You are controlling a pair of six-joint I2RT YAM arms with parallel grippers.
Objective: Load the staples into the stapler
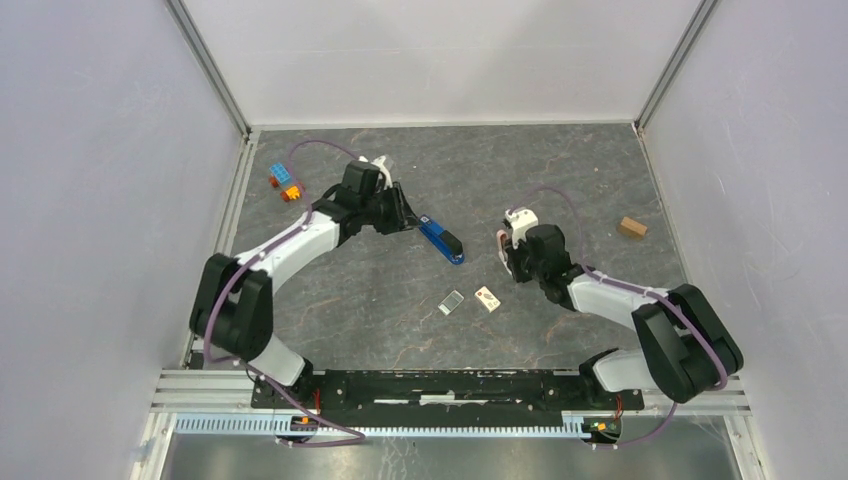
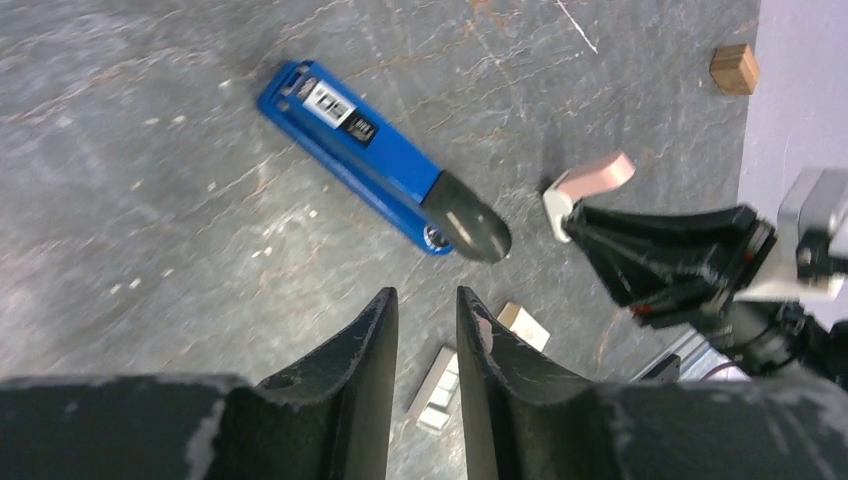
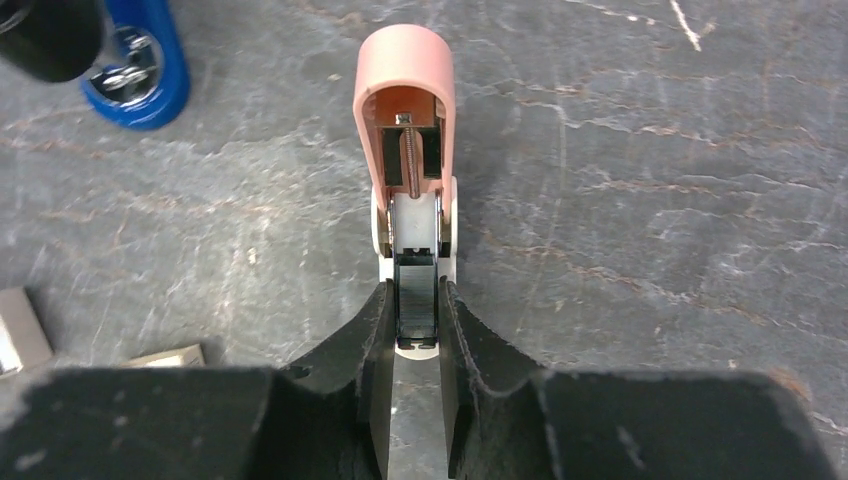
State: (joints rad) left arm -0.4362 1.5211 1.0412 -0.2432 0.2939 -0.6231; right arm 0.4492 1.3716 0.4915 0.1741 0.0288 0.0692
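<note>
The blue stapler (image 1: 441, 240) lies flat on the table, its black end (image 2: 472, 220) pointing towards the arms. My left gripper (image 2: 426, 300) hovers just short of it with its jaws a narrow gap apart and nothing between them. Through that gap I see the staples (image 2: 440, 385), a small silvery strip lying on the table (image 1: 451, 302). My right gripper (image 3: 413, 295) is shut on the black and white end of a pink-and-white piece (image 3: 405, 110), right of the stapler (image 1: 505, 238).
A small tan-and-white box (image 1: 487, 298) lies beside the staples. A wooden block (image 1: 631, 227) sits at the right, and toy bricks (image 1: 285, 182) at the back left. White walls enclose the table on three sides.
</note>
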